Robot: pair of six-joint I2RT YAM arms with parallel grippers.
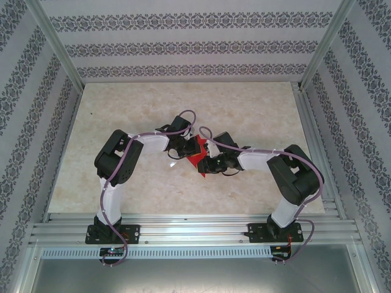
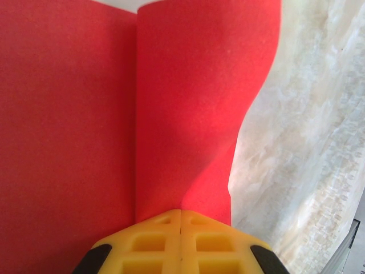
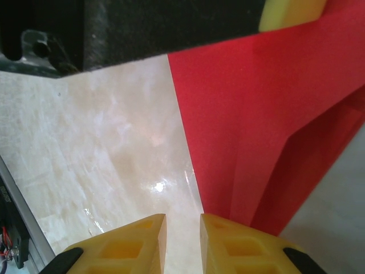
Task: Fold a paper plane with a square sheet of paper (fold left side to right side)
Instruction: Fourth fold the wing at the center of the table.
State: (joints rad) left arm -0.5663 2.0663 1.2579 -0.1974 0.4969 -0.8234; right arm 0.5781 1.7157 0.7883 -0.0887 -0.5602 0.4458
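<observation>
The square sheet of paper is bright red and partly folded, lying at the table's middle between both grippers. In the left wrist view a flap of the paper rises over a flat red layer. My left gripper is shut on that flap's near edge, and the paper bends away from its tips. From above, the left gripper sits at the paper's upper left. My right gripper stands slightly open over bare table, its right finger against the paper edge, with nothing between the jaws. It is at the paper's lower right.
The marble-patterned table lies bare around the paper. Aluminium rails run along the near edge with the arm bases. Patterned walls close the back and both sides. The left gripper's yellow finger shows above the paper.
</observation>
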